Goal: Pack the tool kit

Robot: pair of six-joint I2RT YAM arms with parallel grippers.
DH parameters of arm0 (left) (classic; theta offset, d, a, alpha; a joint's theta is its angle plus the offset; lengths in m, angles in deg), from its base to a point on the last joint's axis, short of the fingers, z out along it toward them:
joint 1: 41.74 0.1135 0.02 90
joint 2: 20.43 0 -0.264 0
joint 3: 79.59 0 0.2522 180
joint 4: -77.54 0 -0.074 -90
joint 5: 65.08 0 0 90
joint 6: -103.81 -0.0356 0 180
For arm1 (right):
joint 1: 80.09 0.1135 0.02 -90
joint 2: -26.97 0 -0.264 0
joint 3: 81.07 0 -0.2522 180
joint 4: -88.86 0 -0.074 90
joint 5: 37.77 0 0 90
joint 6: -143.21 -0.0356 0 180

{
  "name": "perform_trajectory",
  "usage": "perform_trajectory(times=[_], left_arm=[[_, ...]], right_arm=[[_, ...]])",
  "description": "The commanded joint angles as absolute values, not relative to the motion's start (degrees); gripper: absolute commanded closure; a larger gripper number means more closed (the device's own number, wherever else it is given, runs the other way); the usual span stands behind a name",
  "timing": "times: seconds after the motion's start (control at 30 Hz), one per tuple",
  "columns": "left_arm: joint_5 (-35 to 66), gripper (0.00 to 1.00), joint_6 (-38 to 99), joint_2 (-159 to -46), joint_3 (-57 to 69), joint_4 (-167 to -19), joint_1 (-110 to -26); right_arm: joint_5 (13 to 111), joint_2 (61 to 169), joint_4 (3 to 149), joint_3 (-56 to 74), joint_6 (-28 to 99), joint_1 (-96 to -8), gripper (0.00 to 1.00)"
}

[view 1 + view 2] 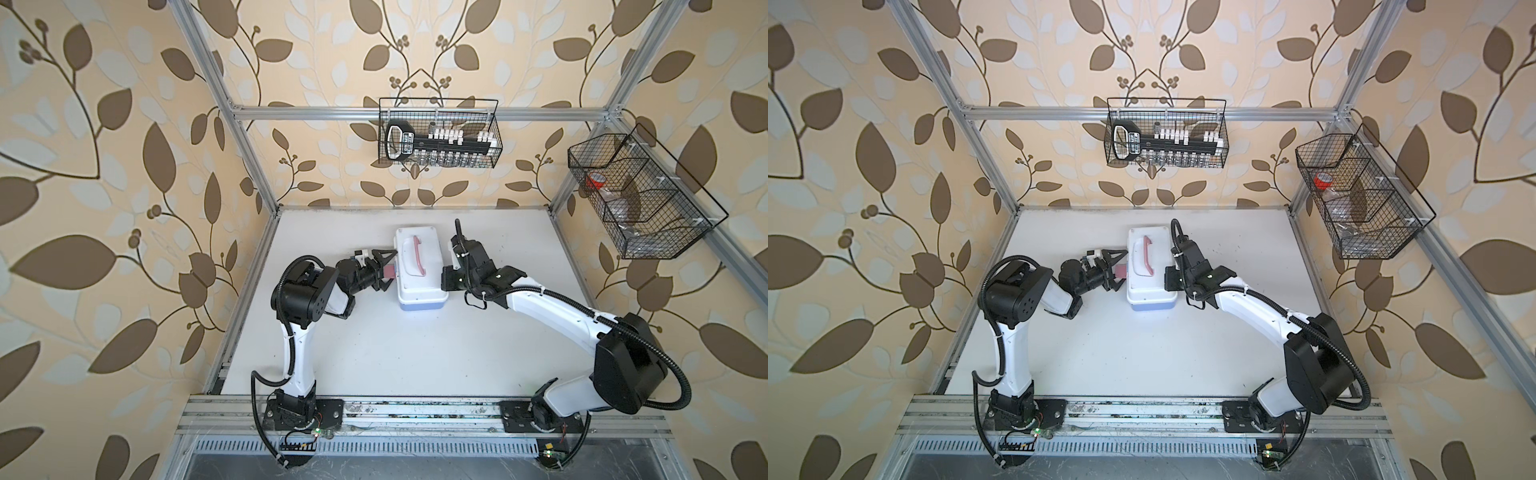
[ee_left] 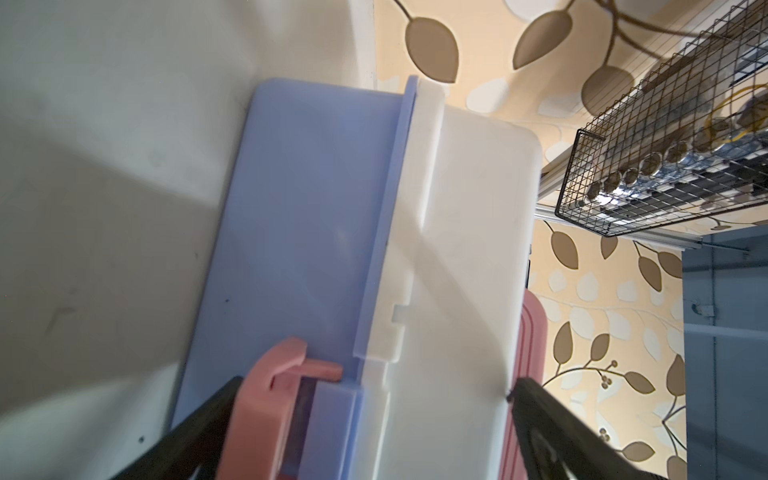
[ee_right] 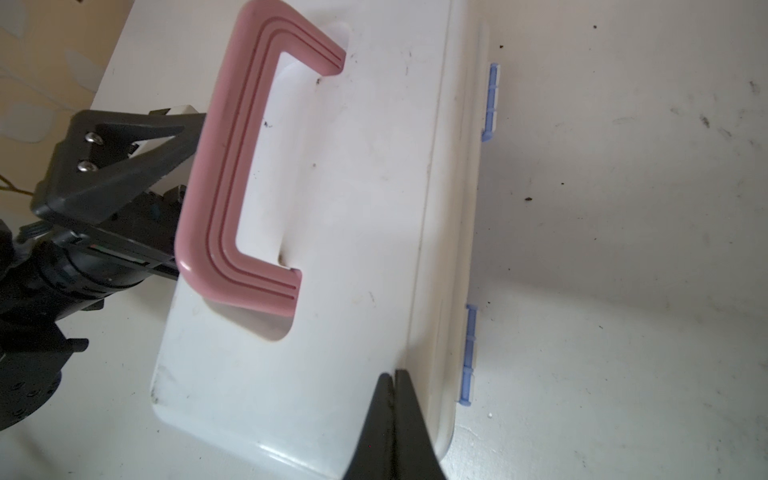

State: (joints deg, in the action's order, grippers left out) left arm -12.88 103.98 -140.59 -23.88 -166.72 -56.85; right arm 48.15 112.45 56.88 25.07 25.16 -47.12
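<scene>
Tool kit (image 1: 419,266) sits on the table (image 1: 395,353), toward the back and about mid-width, between my 2 grippers. Its white lid (image 3: 332,208) is down on the blue base (image 2: 299,232), and the pink handle (image 3: 232,174) stands up on top.

On the side facing the left arm is the pink latch (image 2: 266,399). From the left wrist view it seems to stand a little off the base, but I can't tell whether it has clicked home. The left gripper (image 1: 390,271) is spread wide, with 1 finger (image 2: 540,419) on each side of the latch area and nothing pinched.

The right gripper (image 3: 394,378) has its tips pressed together and empty. They look to be resting on the lid near the hinge edge, as if holding it down.

My main worry is the latch. If it isn't seated, the lid could spring up once the right tips lift. The spread left fingers sit very close to the latch and the lid edge. A careless retreat could hook either one and drag or tilt this light box across the smooth table. The right tips could also skid off the slick lid if I press at an angle.

Further out, the back basket (image 1: 436,99) and the side basket (image 1: 648,237) hang well clear.
</scene>
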Motion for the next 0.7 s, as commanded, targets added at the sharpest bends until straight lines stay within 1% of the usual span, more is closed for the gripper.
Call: perform_trajectory(times=[0.0,0.67], left_arm=[[-13.84,0.01,104.28,-141.25,-22.13,-170.21,-58.61],[-11.65,0.02,106.62,-134.73,-22.3,-170.23,-58.97]], right_arm=[[48.97,115.16,52.68,25.93,25.63,-46.98,1.0],[49.06,115.66,52.29,26.54,26.14,-47.06,1.0]])
